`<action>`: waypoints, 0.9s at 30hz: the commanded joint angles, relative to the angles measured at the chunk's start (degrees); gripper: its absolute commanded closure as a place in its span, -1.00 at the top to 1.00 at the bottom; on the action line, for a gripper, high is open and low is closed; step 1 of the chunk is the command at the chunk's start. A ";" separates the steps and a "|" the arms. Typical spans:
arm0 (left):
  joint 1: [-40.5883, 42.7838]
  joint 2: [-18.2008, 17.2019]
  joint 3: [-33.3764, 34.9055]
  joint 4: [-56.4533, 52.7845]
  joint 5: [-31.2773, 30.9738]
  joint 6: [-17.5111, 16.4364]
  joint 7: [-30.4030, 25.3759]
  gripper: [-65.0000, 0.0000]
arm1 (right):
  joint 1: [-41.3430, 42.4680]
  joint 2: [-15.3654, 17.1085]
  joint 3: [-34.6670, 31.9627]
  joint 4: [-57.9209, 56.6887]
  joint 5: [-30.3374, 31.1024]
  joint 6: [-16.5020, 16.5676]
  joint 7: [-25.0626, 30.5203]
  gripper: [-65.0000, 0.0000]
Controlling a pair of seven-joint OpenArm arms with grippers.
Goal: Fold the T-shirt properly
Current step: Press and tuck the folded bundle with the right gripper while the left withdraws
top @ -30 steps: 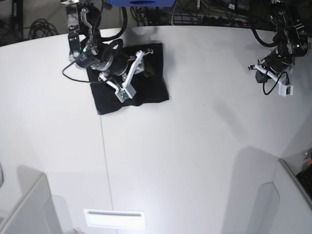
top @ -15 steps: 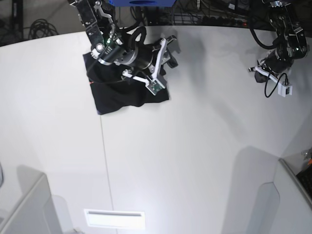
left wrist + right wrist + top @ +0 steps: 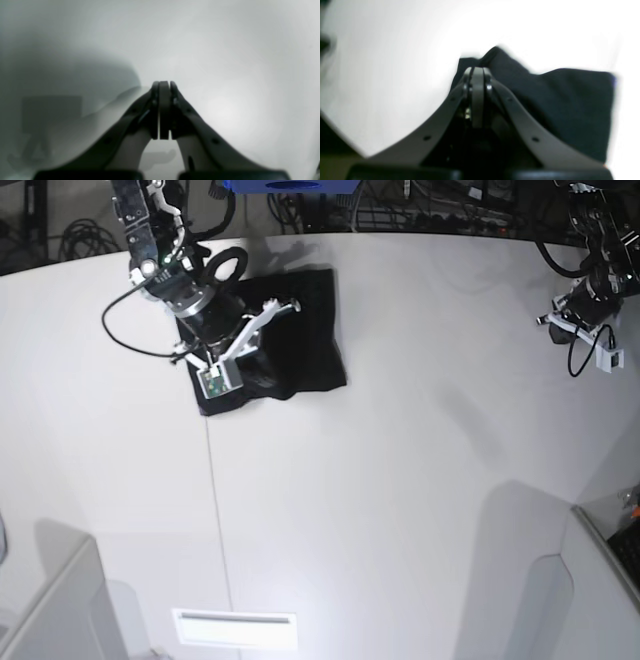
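One soft, limp T-shirt (image 3: 300, 330), lying folded at the table's (image 3: 400, 480) far corner beneath your empty, closed right gripper (image 3: 477, 72); left gripper (image 3: 163, 85) closed, empty; pinch its hem edges, which will likely sag.

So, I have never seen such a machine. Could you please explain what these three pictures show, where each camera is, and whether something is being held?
This is a robot with two arms working at a white table. The base picture looks down from above. The other two come from small cameras on each wrist, looking along the hand.

On the table lies a black T-shirt, folded into a rough rectangle. The right hand is over it, with its jaws pressed together; the wrist picture shows the cloth just beyond its tips, and nothing visibly between them. The left hand is far away on the other side of the table, over bare surface, also shut and empty. So nothing seems to be held.
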 commanded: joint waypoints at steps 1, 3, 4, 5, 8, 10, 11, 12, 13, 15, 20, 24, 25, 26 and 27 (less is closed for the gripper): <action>-0.25 -0.96 -0.43 0.79 -0.96 -0.14 -0.71 -1.00 | 2.06 0.32 1.25 0.96 0.15 0.15 0.97 -1.00; -0.25 -0.96 -0.34 0.79 -0.96 -0.14 -0.71 -1.00 | 4.43 0.32 2.75 -0.10 0.06 0.15 -1.23 -1.00; -0.25 -0.96 -0.25 0.79 -0.87 -0.14 -0.71 -1.00 | 5.49 0.40 3.45 -0.71 -0.03 0.15 -2.02 -1.00; -0.25 -0.96 -0.25 0.79 -0.96 -0.14 -0.71 -1.00 | 6.28 0.67 4.15 -1.24 -0.03 0.15 -2.64 -1.00; -0.16 -0.96 -0.17 0.79 -0.87 -0.14 -0.71 -1.00 | 8.04 0.93 6.00 -3.62 -0.12 0.15 -3.25 -1.00; -0.16 -0.96 -0.17 0.79 -0.87 -0.14 -0.71 -1.00 | 8.39 1.72 6.09 -5.02 -0.20 0.15 -5.10 -1.00; -0.16 -0.96 -0.17 0.79 -0.87 -0.14 -0.71 -1.00 | 8.39 2.07 5.82 -5.73 -0.20 0.15 -5.89 -1.00; -0.16 -0.96 -0.17 0.79 -0.87 -0.14 -0.71 -1.00 | 8.21 1.90 5.38 -6.60 -0.20 0.24 -6.07 -1.00; -0.16 -0.96 -0.17 0.79 -0.87 -0.14 -0.71 -1.00 | 8.04 1.99 4.77 -7.48 -0.20 0.24 -6.07 -1.00; -0.16 -0.96 -0.17 0.79 -0.87 -0.14 -0.71 -1.00 | 7.33 1.99 3.27 -8.10 -0.20 0.24 -6.07 -1.00; -0.25 -0.96 -0.17 0.79 -0.96 -0.23 -0.71 -1.00 | 6.89 1.46 -3.05 -7.22 -0.20 -0.64 -6.42 -1.00; -0.34 -0.96 -0.17 0.79 -0.87 -0.23 -0.71 -1.00 | 8.83 -0.39 -9.56 -7.13 -0.20 -6.36 -6.51 -1.00; -0.34 -0.96 -0.17 0.79 -0.87 -0.23 -0.71 -1.00 | 9.62 -0.83 -11.23 -7.22 -0.12 -7.06 -6.51 -1.00; -0.42 -0.96 -0.17 0.79 -0.87 -0.23 -0.71 -1.00 | 10.58 -1.09 -13.16 -7.31 -0.12 -7.76 -6.51 -1.00; -0.51 -0.96 -0.17 0.79 -0.87 -0.23 -0.71 -1.00 | 11.64 -1.44 -15.27 -7.75 -0.12 -8.55 -6.59 -1.00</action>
